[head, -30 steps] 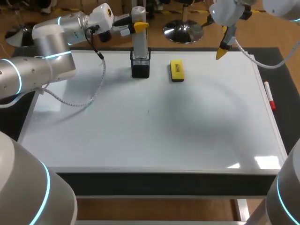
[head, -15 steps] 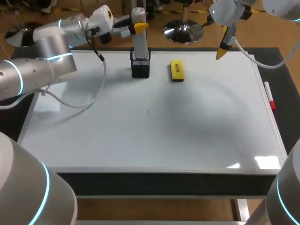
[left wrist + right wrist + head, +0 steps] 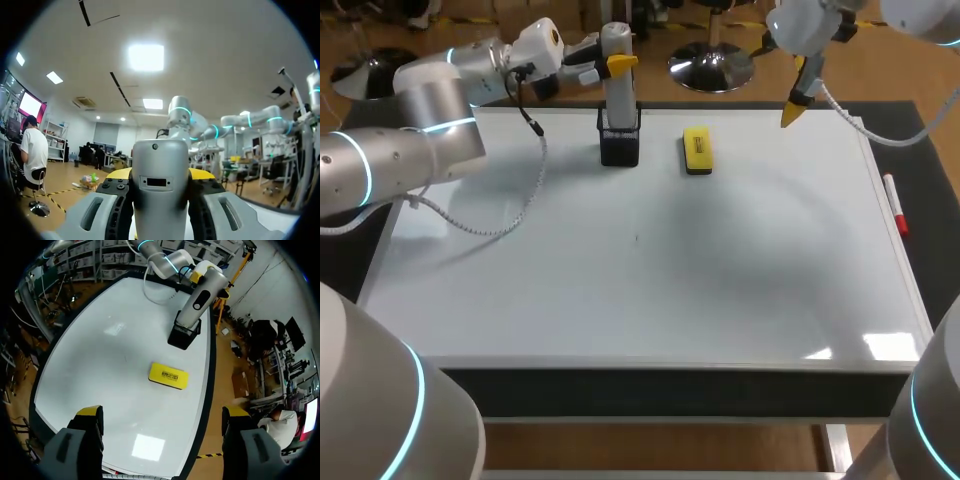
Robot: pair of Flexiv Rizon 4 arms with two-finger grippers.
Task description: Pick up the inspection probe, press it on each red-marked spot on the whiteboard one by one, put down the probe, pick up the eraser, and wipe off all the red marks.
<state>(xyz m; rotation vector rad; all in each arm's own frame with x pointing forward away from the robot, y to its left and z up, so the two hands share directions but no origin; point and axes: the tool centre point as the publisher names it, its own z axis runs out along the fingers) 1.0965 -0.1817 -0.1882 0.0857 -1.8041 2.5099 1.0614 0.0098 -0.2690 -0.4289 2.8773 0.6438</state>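
The inspection probe (image 3: 618, 95), a grey cylinder, stands upright in a black mesh holder (image 3: 620, 147) at the whiteboard's (image 3: 650, 280) far edge. My left gripper (image 3: 615, 62) is shut on the probe's upper part; in the left wrist view the probe (image 3: 160, 150) fills the space between that gripper's (image 3: 160, 175) yellow tips. The yellow eraser (image 3: 697, 150) lies flat to the right of the holder. My right gripper (image 3: 794, 100) hangs open and empty above the far right corner, looking down on the eraser (image 3: 168, 376) and the probe (image 3: 200, 300). I see no red marks on the board.
A red-capped marker (image 3: 895, 205) lies along the board's right edge. A tiny dark speck (image 3: 637, 238) sits near the board's middle. My left arm's cable (image 3: 510, 215) hangs over the board's far left part.
My left arm has shifted slightly at the elbow and wrist while its gripper stays on the probe. The right arm, eraser and holder have not moved.
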